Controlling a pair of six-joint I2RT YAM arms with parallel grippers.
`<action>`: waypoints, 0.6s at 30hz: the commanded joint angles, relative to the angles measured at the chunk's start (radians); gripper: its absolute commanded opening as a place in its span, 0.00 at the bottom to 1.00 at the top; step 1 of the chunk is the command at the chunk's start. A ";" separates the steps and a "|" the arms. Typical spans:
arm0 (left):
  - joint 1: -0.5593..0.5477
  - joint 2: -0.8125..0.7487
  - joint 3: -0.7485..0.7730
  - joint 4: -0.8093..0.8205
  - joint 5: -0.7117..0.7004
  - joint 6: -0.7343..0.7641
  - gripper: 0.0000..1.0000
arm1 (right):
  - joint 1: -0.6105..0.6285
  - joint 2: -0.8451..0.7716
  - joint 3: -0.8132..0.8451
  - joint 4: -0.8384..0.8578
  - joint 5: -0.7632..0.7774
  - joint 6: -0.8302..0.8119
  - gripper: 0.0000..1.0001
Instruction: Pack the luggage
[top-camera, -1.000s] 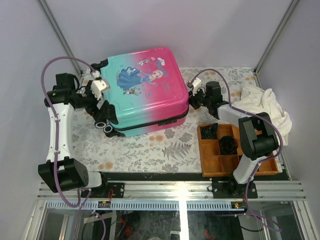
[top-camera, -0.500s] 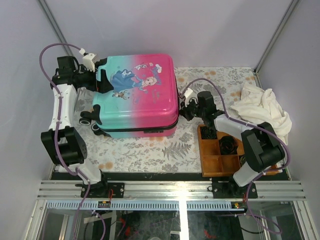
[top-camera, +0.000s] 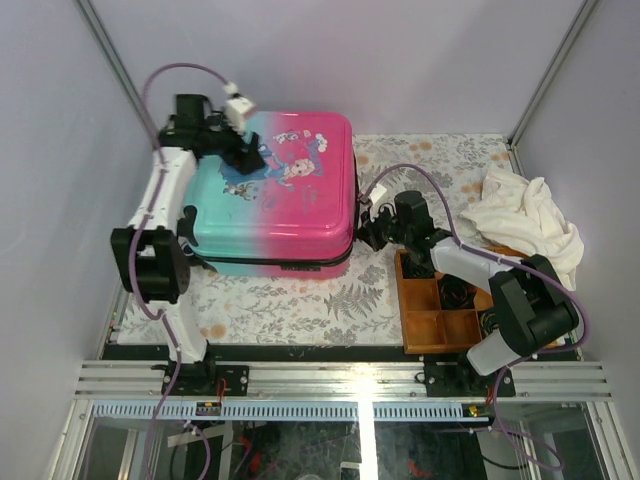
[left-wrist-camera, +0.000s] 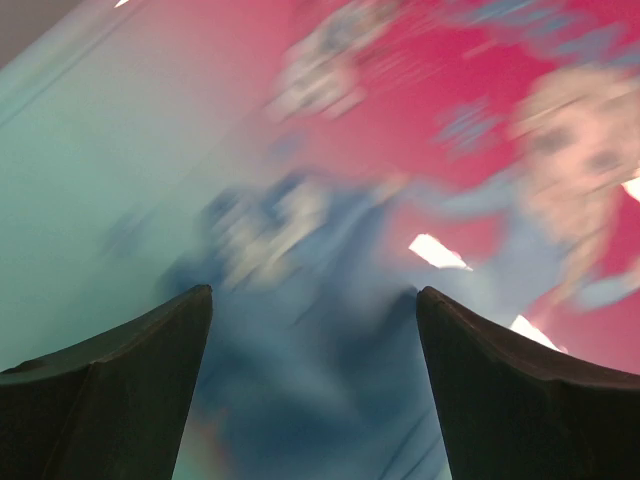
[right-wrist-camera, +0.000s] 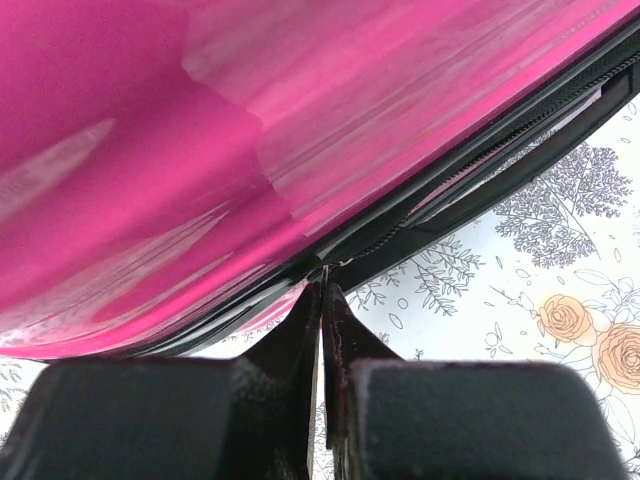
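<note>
The luggage (top-camera: 300, 205) lies flat and closed on the table, its teal-to-pink shell with the princess print facing up. My left gripper (top-camera: 250, 158) hovers open over the lid's far left part. In the left wrist view the blurred print (left-wrist-camera: 350, 150) fills the frame, with nothing inside the left gripper (left-wrist-camera: 312, 292). My right gripper (top-camera: 368, 232) is at the luggage's right side edge. In the right wrist view the right gripper (right-wrist-camera: 322, 285) is shut on the thin metal zipper pull (right-wrist-camera: 323, 270) on the black zipper line (right-wrist-camera: 450, 190) below the pink shell (right-wrist-camera: 200, 150).
A brown wooden compartment tray (top-camera: 420, 325) with dark items (top-camera: 458, 290) sits at the front right, under my right arm. A crumpled white cloth (top-camera: 525, 215) lies at the far right. A floral cover (top-camera: 300, 300) lines the table in front of the luggage.
My left arm has swung from the luggage's left end up over its lid. The luggage has turned square to the table. My right gripper has moved left and nearer along its edge.
</note>
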 joint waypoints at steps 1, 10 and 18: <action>-0.207 0.142 -0.032 -0.310 0.106 0.064 0.79 | 0.057 -0.046 -0.023 0.020 -0.126 0.052 0.00; -0.259 0.061 0.021 -0.257 0.095 -0.006 0.83 | 0.057 -0.077 -0.049 -0.007 -0.111 0.050 0.00; -0.017 -0.155 -0.101 0.010 -0.040 -0.321 1.00 | 0.057 -0.065 -0.030 0.001 -0.087 0.036 0.00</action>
